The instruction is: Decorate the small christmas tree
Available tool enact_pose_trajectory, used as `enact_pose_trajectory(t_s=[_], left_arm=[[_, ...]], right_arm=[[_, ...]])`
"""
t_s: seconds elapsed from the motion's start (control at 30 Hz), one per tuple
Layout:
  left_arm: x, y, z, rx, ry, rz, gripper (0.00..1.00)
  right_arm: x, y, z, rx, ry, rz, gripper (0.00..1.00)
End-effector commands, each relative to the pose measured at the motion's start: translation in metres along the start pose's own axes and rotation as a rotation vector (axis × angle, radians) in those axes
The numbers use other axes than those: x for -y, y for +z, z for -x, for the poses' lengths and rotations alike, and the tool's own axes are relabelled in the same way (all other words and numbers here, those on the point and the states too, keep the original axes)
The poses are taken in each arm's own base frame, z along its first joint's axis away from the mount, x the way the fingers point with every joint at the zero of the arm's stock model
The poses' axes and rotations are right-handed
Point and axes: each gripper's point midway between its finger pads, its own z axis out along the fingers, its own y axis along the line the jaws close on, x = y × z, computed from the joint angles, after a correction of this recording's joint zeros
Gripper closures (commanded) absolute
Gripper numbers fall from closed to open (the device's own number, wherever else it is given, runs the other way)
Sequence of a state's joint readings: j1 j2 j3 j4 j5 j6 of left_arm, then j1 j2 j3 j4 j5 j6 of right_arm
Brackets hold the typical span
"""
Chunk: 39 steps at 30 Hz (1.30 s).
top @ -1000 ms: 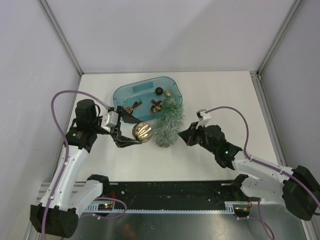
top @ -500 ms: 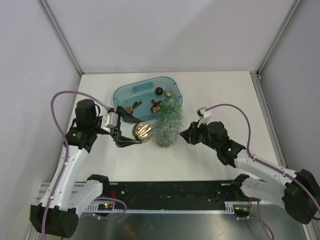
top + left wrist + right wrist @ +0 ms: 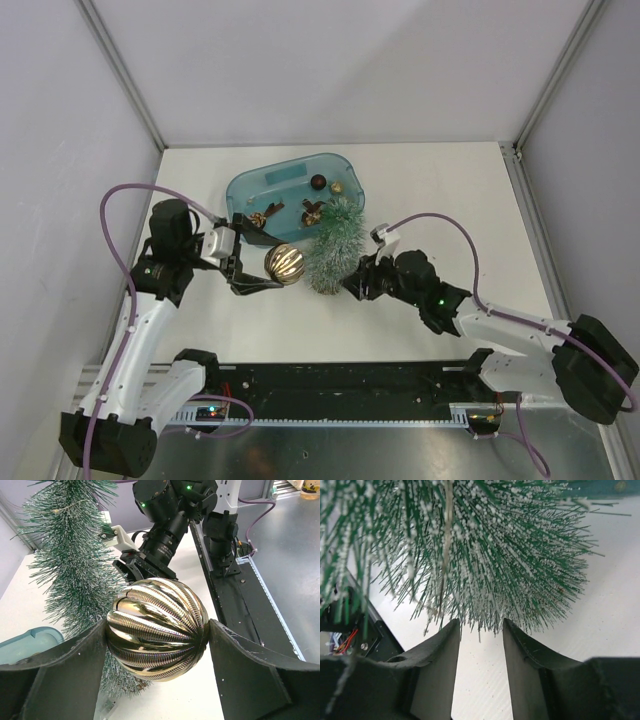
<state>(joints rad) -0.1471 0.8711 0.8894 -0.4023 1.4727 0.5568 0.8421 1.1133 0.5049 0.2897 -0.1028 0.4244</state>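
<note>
Small christmas tree hemmed by left pincer's bauble, right pincer

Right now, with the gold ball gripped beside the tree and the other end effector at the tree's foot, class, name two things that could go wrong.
1. The right end effector stands open with the lowest needles of the small christmas tree just ahead; closing on bristles alone might tip the tree against the blue tub.
2. The left end effector pinches the glossy gold ball only at its sides; pushed into the needles, it may slip out.
</note>
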Motion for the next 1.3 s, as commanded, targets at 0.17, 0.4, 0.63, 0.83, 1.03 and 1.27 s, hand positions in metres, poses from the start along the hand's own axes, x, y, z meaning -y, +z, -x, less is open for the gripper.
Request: enact_pose_trajectory(t_s=[0.17,0.4,0.63,0.83,1.03,1.27], left_arm=[[0.01,-0.001,0.01,0.036,0.05,-0.046,0.33],[0.01,-0.001,0.012,0.035,0.054,-0.044,0.35],[0.011,-0.001,0.011,0.035,0.053,-0.045,0.35],[0.011,-0.001,0.01,0.035,0.056,-0.045,0.36],[0.012,-0.001,0.011,0.038,0.059,-0.05,0.37],[0.012,0.0,0.011,0.045,0.064,-0.061,0.37]], right_arm=[[0.009,0.017,0.018,0.144,-0.028,-0.111,0.66],[0.006,0.02,0.014,0.162,-0.048,-0.135,0.91],[0.018,0.005,0.005,0.124,-0.138,-0.184,1.0],[0.03,-0.012,0.005,0.096,-0.224,-0.243,1.0],[0.034,-0.021,0.01,0.101,-0.273,-0.269,1.0],[0.042,-0.031,0.006,0.074,-0.276,-0.314,1.0]])
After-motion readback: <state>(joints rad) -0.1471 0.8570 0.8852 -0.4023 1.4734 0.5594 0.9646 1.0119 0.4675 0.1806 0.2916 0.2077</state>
